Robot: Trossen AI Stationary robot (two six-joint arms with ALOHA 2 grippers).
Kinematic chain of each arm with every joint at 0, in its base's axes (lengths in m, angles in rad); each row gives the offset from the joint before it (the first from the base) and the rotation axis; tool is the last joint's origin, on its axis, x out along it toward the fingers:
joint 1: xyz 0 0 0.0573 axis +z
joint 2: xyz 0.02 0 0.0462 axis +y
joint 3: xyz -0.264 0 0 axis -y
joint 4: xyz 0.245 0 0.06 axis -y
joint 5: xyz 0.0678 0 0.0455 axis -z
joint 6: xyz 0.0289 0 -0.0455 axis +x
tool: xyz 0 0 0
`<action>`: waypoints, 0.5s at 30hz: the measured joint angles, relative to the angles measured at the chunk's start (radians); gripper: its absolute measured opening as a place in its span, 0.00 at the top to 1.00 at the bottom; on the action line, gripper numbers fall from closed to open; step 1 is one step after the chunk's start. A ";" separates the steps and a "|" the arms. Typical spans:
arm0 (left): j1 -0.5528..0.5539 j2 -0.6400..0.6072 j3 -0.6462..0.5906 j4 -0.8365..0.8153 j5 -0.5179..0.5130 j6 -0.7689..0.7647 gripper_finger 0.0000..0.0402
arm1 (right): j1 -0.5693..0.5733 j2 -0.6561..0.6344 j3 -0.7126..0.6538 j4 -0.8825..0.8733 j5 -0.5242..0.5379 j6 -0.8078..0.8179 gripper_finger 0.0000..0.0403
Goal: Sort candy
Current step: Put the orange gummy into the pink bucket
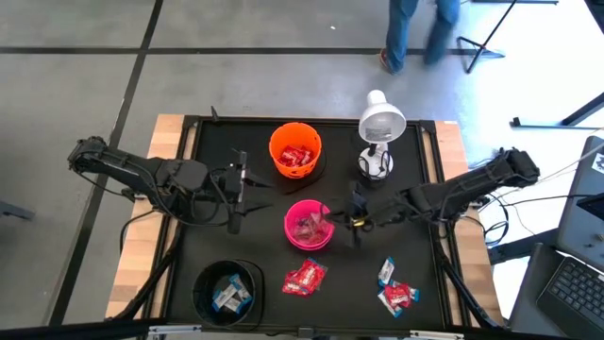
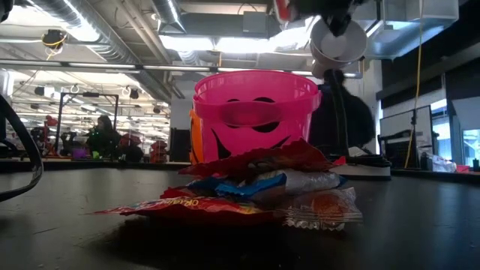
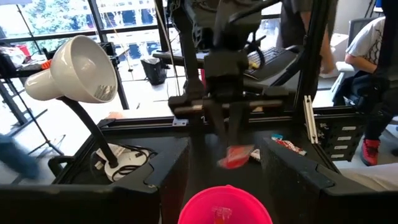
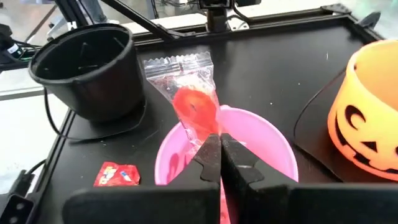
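My right gripper (image 4: 214, 138) is shut on a clear-wrapped sweet with a red centre (image 4: 191, 99), just over the pink bowl (image 4: 261, 140) in mid-table (image 1: 309, 225). The left wrist view shows the sweet (image 3: 237, 155) hanging above that bowl's rim (image 3: 227, 198). My left gripper (image 1: 236, 192) waits open, left of the pink bowl. More candy lies in a pile (image 1: 305, 277) near the table's near edge and in a small group (image 1: 394, 288) to its right. The orange bowl (image 1: 295, 151) and black bowl (image 1: 227, 291) both have sweets in them. My right gripper pinches the sweet's wrapper by one end (image 4: 208, 129) between its two fingers, only at their free ends. The fingers (image 3: 231, 127) come from above, pointing down. The sweet is lifted clear and sticks out beyond the fingertips over the pink bowl.
A white desk lamp (image 1: 380, 127) stands on the far side of the table, right of the orange bowl. The black mat has a raised frame along its edges (image 1: 444, 236). A person walks on the floor beyond the far edge (image 1: 415, 33).
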 joint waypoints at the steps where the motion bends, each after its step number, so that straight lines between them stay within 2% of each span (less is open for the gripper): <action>1: 0.000 0.000 0.000 0.000 0.000 0.000 0.54 | -0.007 0.000 -0.016 0.020 -0.012 0.000 1.00; 6: 0.000 0.000 0.000 0.000 0.000 0.000 0.54 | -0.020 0.000 -0.064 0.054 -0.031 0.005 1.00; 15: 0.001 0.000 0.000 0.000 0.000 0.000 0.54 | -0.023 0.002 -0.073 0.058 0.006 0.002 1.00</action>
